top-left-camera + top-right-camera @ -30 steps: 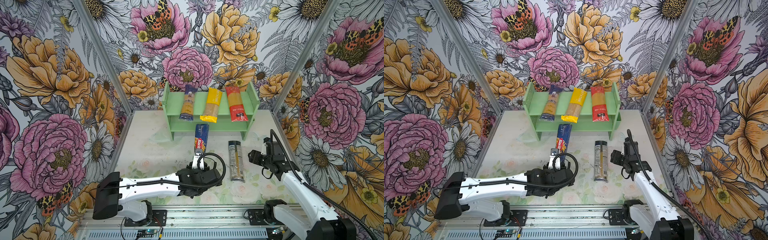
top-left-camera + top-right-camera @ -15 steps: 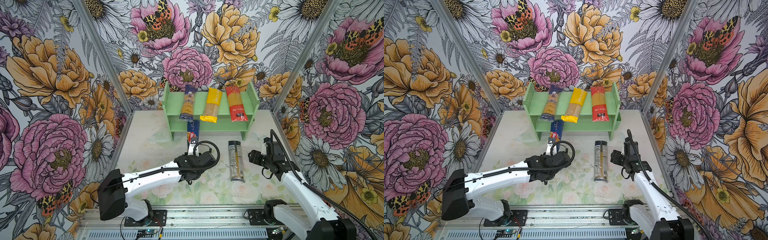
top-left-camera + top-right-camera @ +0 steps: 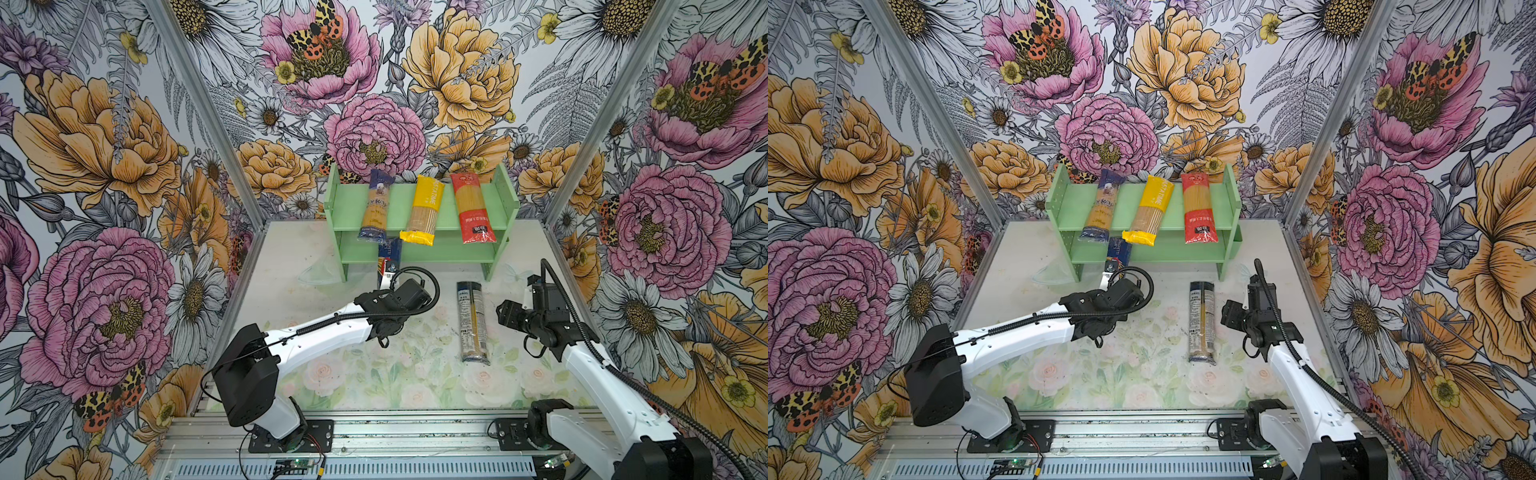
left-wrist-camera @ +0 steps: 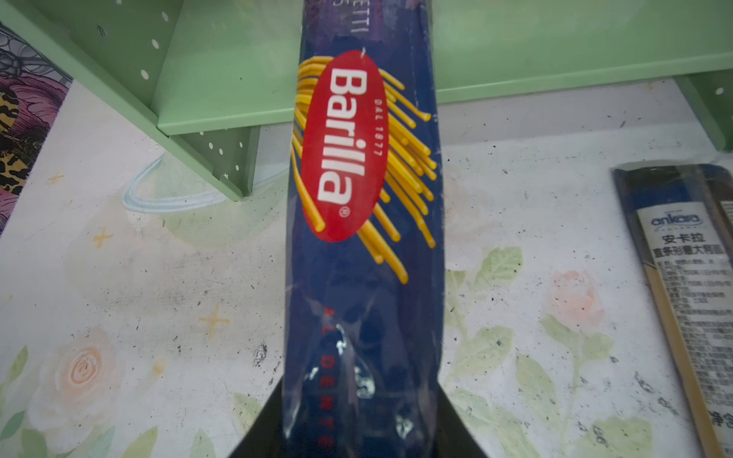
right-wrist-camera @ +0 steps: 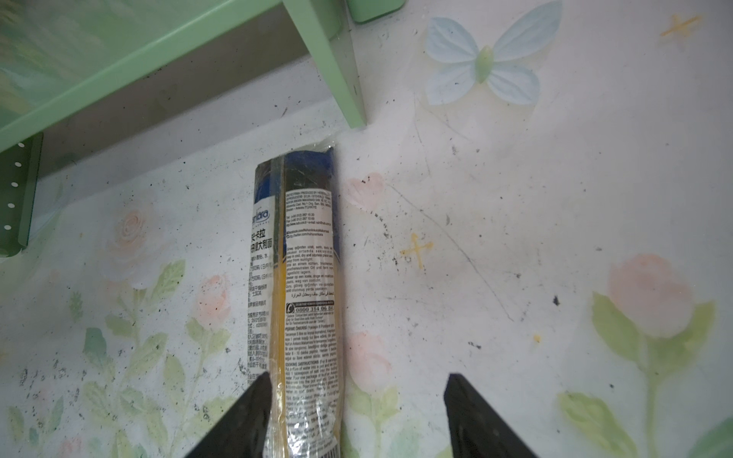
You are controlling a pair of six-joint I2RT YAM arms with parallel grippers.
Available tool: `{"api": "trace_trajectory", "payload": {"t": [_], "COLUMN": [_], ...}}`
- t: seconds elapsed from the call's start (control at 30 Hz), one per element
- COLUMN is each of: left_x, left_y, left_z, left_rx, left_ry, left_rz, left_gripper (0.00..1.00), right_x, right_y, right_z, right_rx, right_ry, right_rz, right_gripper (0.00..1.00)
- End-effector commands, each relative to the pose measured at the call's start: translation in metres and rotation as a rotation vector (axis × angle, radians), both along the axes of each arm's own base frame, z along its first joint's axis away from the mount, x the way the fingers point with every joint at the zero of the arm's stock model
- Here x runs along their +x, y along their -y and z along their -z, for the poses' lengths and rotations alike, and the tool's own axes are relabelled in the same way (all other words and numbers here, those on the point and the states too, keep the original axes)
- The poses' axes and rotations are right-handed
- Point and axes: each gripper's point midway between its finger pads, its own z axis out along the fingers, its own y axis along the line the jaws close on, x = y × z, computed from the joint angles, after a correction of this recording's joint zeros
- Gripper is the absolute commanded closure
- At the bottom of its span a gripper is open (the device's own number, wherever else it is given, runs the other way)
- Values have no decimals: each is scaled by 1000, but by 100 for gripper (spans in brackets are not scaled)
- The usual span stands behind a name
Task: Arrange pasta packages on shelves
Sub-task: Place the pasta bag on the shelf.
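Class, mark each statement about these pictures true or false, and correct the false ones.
1. Three packets lie on the top shelf of the rack. True: the blue-ended packet, yellow packet and red packet.
2. The left gripper holds the Barilla packet. True.
3. The right gripper is shut on a packet. False: the right gripper is open, and the white-label packet lies ungripped on the table.
4. The Barilla packet lies wholly on the lower shelf. False: only its far end reaches the lower shelf; the rest juts out in front.
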Motion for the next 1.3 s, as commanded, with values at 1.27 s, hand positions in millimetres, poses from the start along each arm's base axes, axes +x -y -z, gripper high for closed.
{"api": "trace_trajectory", "payload": {"t": [1.27], "left_x": [78], "left_y": [48], "left_z": [-47], "left_rx": [-148], "left_ry": [164], "left_rz": [27], "left_gripper": [77], "right_x": [6], "right_y": [8], "right_z": [0], "right_rx": [-14], "right_ry": [8], "right_rz": [31], "right_gripper": [29]}}
